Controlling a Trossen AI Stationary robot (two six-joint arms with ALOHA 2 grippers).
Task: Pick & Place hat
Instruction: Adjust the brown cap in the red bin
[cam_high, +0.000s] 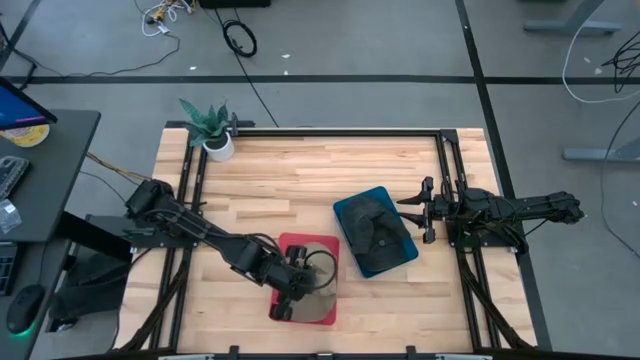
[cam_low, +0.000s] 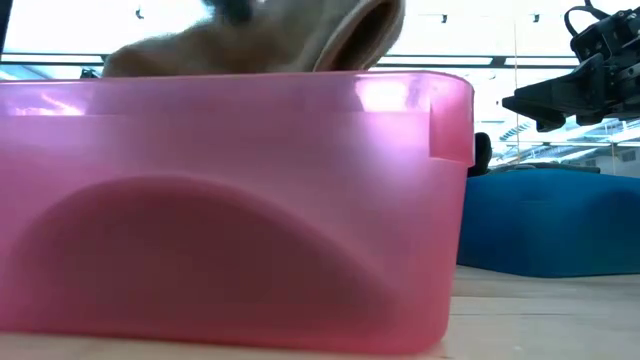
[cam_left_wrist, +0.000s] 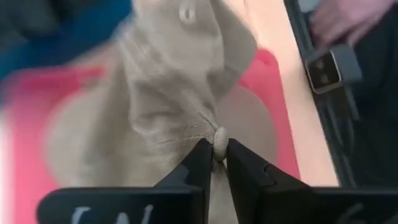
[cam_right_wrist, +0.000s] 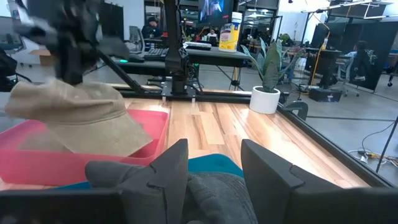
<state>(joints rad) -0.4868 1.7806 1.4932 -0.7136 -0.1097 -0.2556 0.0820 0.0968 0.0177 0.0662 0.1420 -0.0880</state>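
Note:
A tan cap (cam_high: 318, 290) sits over the pink bin (cam_high: 290, 245) near the table's front edge. In the right wrist view the cap (cam_right_wrist: 78, 118) rises above the pink bin's rim (cam_right_wrist: 158, 121). In the low view its top (cam_low: 270, 40) shows over the pink bin's wall (cam_low: 230, 200). My left gripper (cam_left_wrist: 216, 155) is shut on the cap from above. My right gripper (cam_high: 424, 209) waits open at the table's right, beside a blue bin (cam_high: 352, 212) that holds a dark grey hat (cam_right_wrist: 214, 183). My left gripper pinches a bunched fold of the cap's tan cloth between its two fingertips, at a small round button (cam_left_wrist: 220, 138). The fingers slant down from above. The crown is drawn up toward the fingers while the lower cloth (cam_left_wrist: 93, 143) spreads in the pink bin.
A potted plant (cam_high: 215, 130) stands at the table's far left corner. A person's hand shows beyond the table's edge. Black frame rails (cam_high: 445, 160) run along the table's sides. Bare wood (cam_high: 290, 190) lies between the plant and the bins.

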